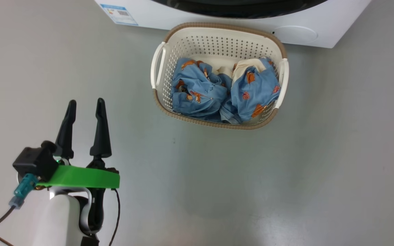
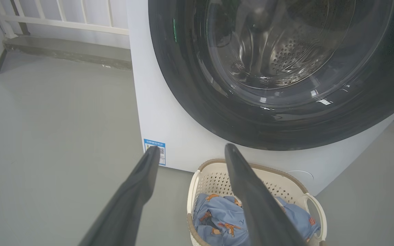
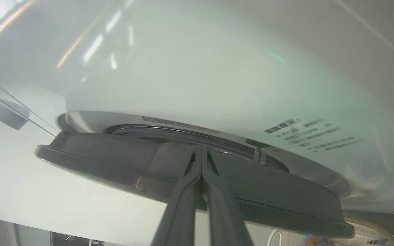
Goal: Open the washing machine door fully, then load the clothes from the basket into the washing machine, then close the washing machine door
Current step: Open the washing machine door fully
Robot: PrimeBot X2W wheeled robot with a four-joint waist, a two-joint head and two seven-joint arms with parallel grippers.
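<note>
Door opening is the step in hand, we judge: the one washing machine door (image 2: 275,71) sits nearly flush on the one washing machine (image 1: 156,13), with our right end effector (image 3: 202,150) clenched empty, tips at its rim, so next we must pull that rim outward. We count one basket (image 1: 224,25) on the floor (image 1: 286,171) just before the machine, two bundles of clothes (image 1: 200,90) inside it, and our left end effector (image 1: 86,101) released, apart from the basket.

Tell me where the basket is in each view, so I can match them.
Head view: the basket lies top centre, just below the washing machine door.
Left wrist view: the basket is at the bottom, right of centre, cut by the edge.
Right wrist view: the basket is in the bottom right corner, a handle and some rim.
Shared landmark: the dark round door, near the basket.
</note>
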